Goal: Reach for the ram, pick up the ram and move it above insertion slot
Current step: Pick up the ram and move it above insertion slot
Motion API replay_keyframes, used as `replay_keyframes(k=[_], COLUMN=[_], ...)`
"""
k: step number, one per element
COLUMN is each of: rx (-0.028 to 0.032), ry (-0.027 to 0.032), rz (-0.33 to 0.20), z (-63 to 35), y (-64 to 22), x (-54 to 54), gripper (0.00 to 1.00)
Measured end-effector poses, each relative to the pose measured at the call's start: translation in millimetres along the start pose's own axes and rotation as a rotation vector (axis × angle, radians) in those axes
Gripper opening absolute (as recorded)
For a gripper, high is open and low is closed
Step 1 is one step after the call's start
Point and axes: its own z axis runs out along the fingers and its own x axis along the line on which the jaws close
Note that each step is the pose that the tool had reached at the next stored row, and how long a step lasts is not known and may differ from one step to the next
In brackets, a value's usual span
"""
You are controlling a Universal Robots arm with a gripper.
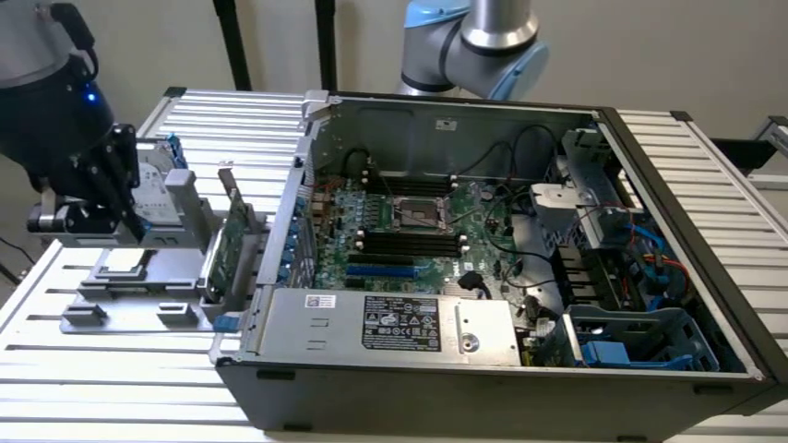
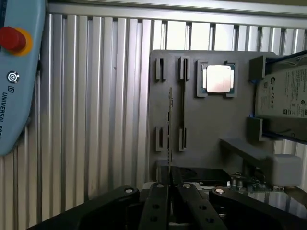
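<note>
The gripper [image 2: 169,188] has its fingers nearly closed on the end of the ram [image 2: 170,125], a thin stick seen edge-on above the grey holder tray [image 2: 211,124]. Beside it on the tray sit a square silver processor chip [image 2: 219,78] and a hard drive [image 2: 284,92]. In the exterior view the gripper [image 1: 77,214] hangs over this tray at the exterior view's left, beside the open computer case [image 1: 493,369].

Holder posts [image 2: 183,69] flank ram [image 2: 170,122]; open case [image 1: 493,249] clear above
</note>
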Motion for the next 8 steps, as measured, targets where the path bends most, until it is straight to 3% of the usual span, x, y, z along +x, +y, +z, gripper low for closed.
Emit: replay_keyframes(k=[8], rx=[-0.0004], ry=[-0.0035], rz=[-0.001], z=[-36.1], y=[-33.6], x=[0.1], gripper=[0.13])
